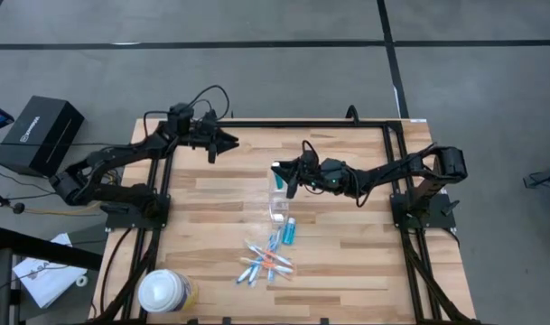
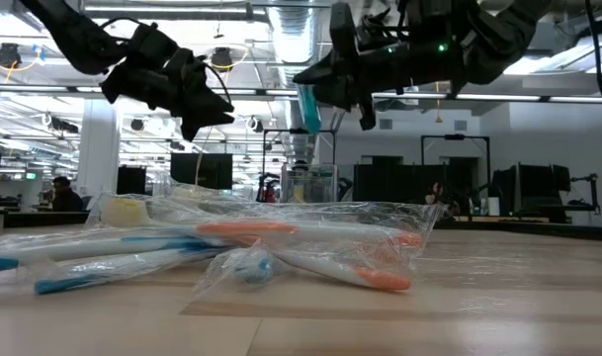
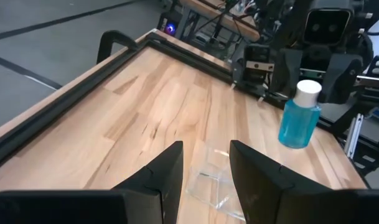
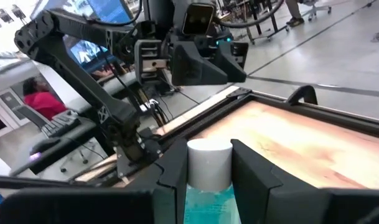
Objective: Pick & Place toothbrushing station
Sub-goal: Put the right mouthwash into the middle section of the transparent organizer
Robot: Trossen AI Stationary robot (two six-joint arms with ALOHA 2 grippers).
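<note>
High view: I see the right end effector (image 1: 281, 177) over the middle of the wooden worktop (image 1: 347, 262), clamped on a small blue tube (image 1: 279, 180) with a white cap, lifted clear of the surface. The clear plastic cup (image 1: 278, 207) stands just in front of it, and a second blue tube (image 1: 291, 232) lies beside the cup on the side toward the front edge. The wrapped toothbrushes (image 1: 265, 264) lie in a loose pile nearer the front edge. The left end effector (image 1: 228, 142) hangs over the far left part of the worktop, well apart from all of these. A large round white-topped container (image 1: 164, 291) sits at the front left corner. Low view: I see the toothbrushes (image 2: 231, 253) in crinkled clear wrap close to the lens, blue, white and orange showing through; the held tube (image 2: 308, 107) hangs above them in the right end effector (image 2: 320, 99), and the left end effector (image 2: 207, 111) is raised with nothing in it. Left wrist view: I see the left fingers (image 3: 169, 176) parted and holding nothing, the cup (image 3: 209, 180) on the worktop beyond them, and the tube (image 3: 299, 116) gripped by the other arm farther off. Right wrist view: I see the tube's white cap (image 4: 209, 163) pinched between the right fingers (image 4: 175, 172), with the left arm (image 4: 89, 81) beyond the worktop's far frame.
</note>
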